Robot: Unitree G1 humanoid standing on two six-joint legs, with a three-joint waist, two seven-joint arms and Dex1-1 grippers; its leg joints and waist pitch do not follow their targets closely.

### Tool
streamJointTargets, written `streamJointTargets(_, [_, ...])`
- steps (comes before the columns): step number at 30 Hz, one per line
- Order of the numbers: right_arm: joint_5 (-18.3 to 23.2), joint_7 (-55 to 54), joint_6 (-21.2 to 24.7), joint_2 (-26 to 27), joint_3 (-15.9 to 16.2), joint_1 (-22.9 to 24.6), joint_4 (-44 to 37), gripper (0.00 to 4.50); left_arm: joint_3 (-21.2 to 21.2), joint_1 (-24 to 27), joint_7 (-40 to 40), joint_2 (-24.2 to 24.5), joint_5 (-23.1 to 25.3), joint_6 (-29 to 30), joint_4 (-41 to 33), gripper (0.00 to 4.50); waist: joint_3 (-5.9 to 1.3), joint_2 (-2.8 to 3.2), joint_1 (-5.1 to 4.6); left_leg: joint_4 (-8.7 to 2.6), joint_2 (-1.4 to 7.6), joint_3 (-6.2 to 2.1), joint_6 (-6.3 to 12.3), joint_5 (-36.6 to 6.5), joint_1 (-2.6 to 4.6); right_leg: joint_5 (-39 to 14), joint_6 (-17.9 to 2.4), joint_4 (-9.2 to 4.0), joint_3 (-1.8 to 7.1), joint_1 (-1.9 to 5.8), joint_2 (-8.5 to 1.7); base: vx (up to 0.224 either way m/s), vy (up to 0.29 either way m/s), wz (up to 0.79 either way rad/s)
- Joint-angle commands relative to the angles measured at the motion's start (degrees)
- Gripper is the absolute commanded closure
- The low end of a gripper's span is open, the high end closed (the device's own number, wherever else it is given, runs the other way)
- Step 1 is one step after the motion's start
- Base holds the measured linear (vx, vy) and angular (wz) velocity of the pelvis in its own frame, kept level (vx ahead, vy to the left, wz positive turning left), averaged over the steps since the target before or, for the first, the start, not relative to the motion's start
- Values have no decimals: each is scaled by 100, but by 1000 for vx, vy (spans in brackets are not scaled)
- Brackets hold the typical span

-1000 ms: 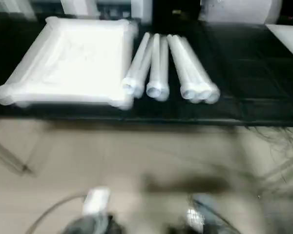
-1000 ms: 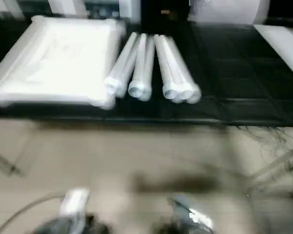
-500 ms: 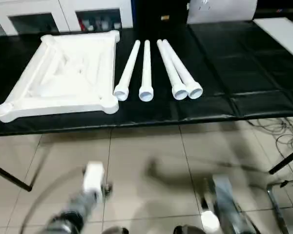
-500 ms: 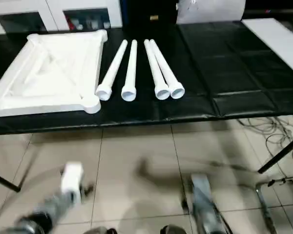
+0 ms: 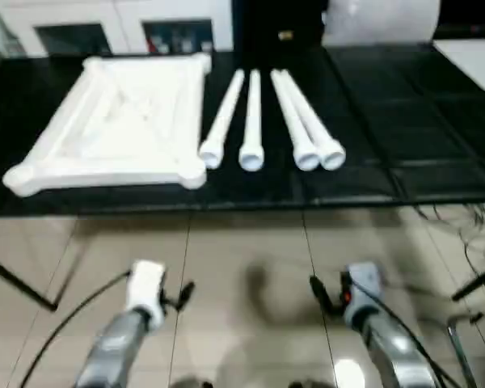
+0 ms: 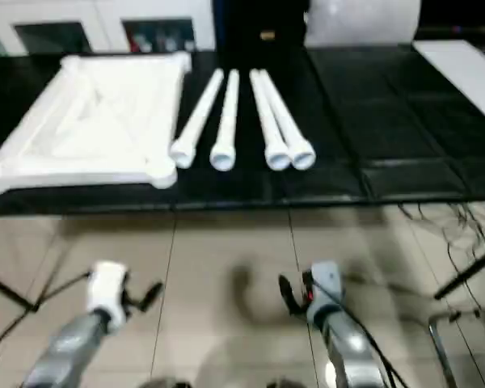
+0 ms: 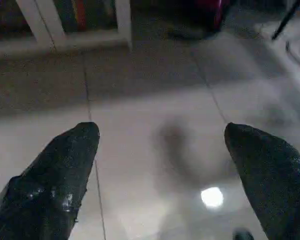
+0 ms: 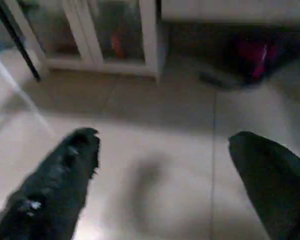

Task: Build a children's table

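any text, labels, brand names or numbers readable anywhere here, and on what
No text can be read in these pictures.
Small yellow mark on the dark object behind the black bench: maybe a label, too blurred to read.
Coloured items behind the cabinet's glass door: too small to read.
White tabletop and the four legs: no print visible.

Tabletop [image 5: 117,121] on black table [image 5: 404,137], four legs [image 5: 271,121] just right of it
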Motion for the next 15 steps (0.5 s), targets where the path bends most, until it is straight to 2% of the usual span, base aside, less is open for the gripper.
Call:
streamJointTargets(1, [292,130,534,-50,20,233,-1139,0,6,124,-2,129,5,186,-942,2,-248,18,20,-624,472,-205,244,-1997,94,-2145,-813,-571,402,221,-429,0,0,0])
streamJointTargets(2, [512,208,759,-71,31,401,-1744,0,42,226,5,159,-44,278,-1501,2,-244,15,0,-631,469,-203,204,-2056,92,-2126,-750,-582,405,201,-414,0,0,0])
streamJointTargets(4, [712,208,1038,-126,94,689,-2729,0,79,434,-31,216,-263,601,-2551,2,-263,38,-5,-651,459,-223,136,-2109,70,-2105,-676,-586,393,238,-412,0,0,0])
streamJointTargets(5, [767,125,1294,-186,182,928,-3434,0,67,593,14,277,-381,1011,-3362,2,-292,73,26,-651,472,-231,121,-1998,72,-1811,-723,-546,406,247,-408,0,0,0])
streamJointTargets(6, [771,85,1398,-204,211,1005,-3666,0,64,636,50,303,-389,1150,-3607,2,-301,67,26,-647,475,-218,143,-1837,66,-1433,-793,-517,402,253,-372,0,0,0])
streamJointTargets(7, [715,4,1517,-208,236,1080,-3970,0,55,665,72,353,-388,1295,-3900,2,-273,78,0,-644,415,-183,160,-1938,61,-1488,-794,-560,380,237,-346,0,0,0])
streamJointTargets(8, [686,-30,1575,-207,240,1106,-4087,0,56,676,83,368,-396,1358,-4012,2,-278,102,3,-644,398,-190,137,-1980,75,-1574,-789,-550,375,250,-354,0,0,0])
streamJointTargets(9, [576,-133,1683,-177,226,1097,-4217,0,97,643,159,355,-428,1472,-4173,2,-272,187,12,-645,378,-196,121,-2033,80,-1695,-758,-567,368,254,-366,0,0,0])
streamJointTargets(10, [479,-346,1889,-94,160,1048,-4395,0,195,523,397,278,-373,1658,-4356,2,-258,97,-30,-652,361,-186,81,-2072,77,-1909,-667,-603,363,262,-348,0,0,0])
streamJointTargets(12, [534,-636,2228,71,50,895,-4621,0,309,277,694,174,-336,1983,-4498,2,-274,106,-33,-623,325,-185,70,-1928,100,-2239,-551,-635,373,249,-363,0,0,0])
streamJointTargets(14, [551,-803,2449,169,6,749,-4755,0,340,133,804,112,-373,2128,-4574,2,-322,102,-12,-597,316,-201,103,-1487,78,-2011,-503,-608,369,262,-353,0,0,0])
streamJointTargets(15, [518,-891,2547,244,27,604,-4734,0,350,74,849,13,-607,2301,-4567,2,-335,106,-12,-592,316,-202,117,-1396,66,-1884,-502,-594,364,272,-347,0,0,0])
